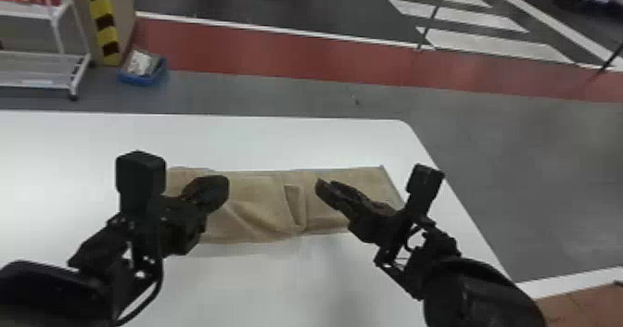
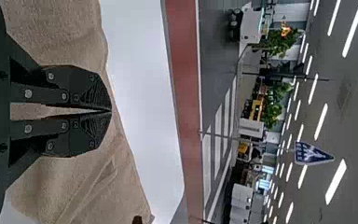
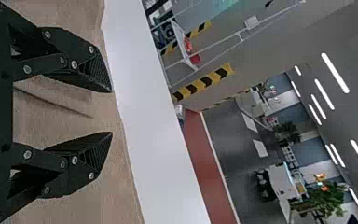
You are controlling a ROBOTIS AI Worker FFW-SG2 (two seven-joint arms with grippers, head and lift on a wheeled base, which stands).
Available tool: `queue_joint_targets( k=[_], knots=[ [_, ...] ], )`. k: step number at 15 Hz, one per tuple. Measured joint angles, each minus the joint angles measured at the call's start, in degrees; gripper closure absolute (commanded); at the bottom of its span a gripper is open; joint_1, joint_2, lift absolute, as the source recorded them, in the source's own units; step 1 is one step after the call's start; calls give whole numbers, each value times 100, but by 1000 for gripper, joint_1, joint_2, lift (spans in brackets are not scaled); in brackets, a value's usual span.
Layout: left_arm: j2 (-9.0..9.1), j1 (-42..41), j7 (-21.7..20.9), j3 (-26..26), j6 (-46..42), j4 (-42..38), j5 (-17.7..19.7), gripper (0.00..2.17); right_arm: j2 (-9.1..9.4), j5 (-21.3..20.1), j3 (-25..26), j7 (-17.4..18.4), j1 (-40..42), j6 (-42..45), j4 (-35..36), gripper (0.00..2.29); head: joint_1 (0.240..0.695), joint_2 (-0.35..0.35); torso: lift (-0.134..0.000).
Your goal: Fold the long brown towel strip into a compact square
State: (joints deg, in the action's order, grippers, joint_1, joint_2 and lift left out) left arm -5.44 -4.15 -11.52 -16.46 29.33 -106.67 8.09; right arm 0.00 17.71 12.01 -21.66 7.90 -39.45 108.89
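Left of centre in the head view, the left gripper (image 1: 224, 187) is closed; right of centre, the right gripper (image 1: 325, 187) has parted fingers. Beneath, mid-frame, lies the brown towel (image 1: 259, 205), probably light and limp, best pinched at its right-end corners.

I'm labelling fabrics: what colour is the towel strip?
Light brown, almost tan; the towel strip shows best in the head view.
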Motion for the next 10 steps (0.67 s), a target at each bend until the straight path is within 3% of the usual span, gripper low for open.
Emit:
queue_joint_targets(
  k=[5,8,10],
  knots=[
    [-27,-193,-102,428,-243,-145,24,26,0,-145,-621,364,-64,-316,25,680,695,-102,-124],
    [-28,-216,-154,498,-265,-145,26,26,0,-236,-742,483,-175,-506,-23,687,695,-88,-124],
    [-34,-215,-223,515,-272,-144,28,26,0,-296,-787,549,-244,-535,-110,829,695,-87,-124]
  ],
)
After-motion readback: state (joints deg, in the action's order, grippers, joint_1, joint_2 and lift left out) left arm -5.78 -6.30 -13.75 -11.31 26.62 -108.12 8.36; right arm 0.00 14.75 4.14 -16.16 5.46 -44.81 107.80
